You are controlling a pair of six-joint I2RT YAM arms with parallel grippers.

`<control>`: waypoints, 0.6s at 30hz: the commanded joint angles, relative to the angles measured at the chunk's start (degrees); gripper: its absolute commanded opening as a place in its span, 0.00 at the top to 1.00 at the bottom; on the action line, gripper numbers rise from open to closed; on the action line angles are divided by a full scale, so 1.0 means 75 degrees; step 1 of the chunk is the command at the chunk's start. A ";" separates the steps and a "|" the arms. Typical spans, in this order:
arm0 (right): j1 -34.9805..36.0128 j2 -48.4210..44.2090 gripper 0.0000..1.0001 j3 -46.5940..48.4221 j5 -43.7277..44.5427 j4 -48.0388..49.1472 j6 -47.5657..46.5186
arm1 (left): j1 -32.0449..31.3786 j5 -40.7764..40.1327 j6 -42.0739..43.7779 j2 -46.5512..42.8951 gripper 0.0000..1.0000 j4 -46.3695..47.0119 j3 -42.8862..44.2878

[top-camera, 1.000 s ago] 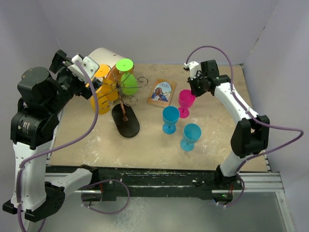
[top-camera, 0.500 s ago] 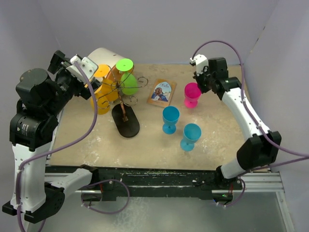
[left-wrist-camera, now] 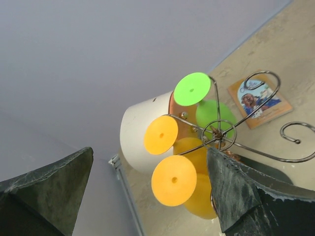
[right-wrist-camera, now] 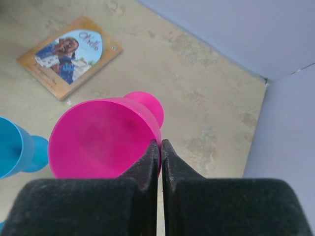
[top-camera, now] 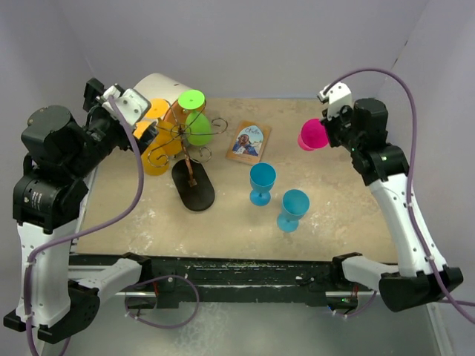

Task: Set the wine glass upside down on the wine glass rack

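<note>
The right pincer (right-wrist-camera: 160,147) is being clamped on the rim of the bright pink plastic wine glass (right-wrist-camera: 101,135), its two dark fingers pressed together with only the bowl's wall between them. The glass is being held in the air over the far right part of the sandy surface (top-camera: 334,215), tilted partway rather than inverted. Two blue plastic goblets (top-camera: 261,183) are standing nearer the middle. Well apart to the left, the thin dark wire wine glass rack (top-camera: 194,189) is being occupied by a lime green glass (top-camera: 194,119) and orange glasses (top-camera: 157,148) hanging foot-up. The left pincer (left-wrist-camera: 150,162) is being held wide and empty just beside that rack. Judged from this, the pickup is done. Carrying the glass across, turning it over and hooking it on are being left to do.
</note>
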 commanded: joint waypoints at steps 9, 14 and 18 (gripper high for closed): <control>-0.0022 -0.0815 1.00 0.1472 -0.1525 0.0667 0.0222 | 0.0255 0.3044 -0.2235 0.0172 0.01 0.0944 0.0133; -0.0022 -0.1189 1.00 0.1512 -0.2786 0.1411 0.0512 | 0.0249 0.3277 -0.2813 0.0441 0.01 0.1579 0.0042; -0.0022 -0.1358 1.00 0.1703 -0.3838 0.1730 0.0825 | 0.0251 0.3183 -0.3283 0.0766 0.00 0.1841 0.0236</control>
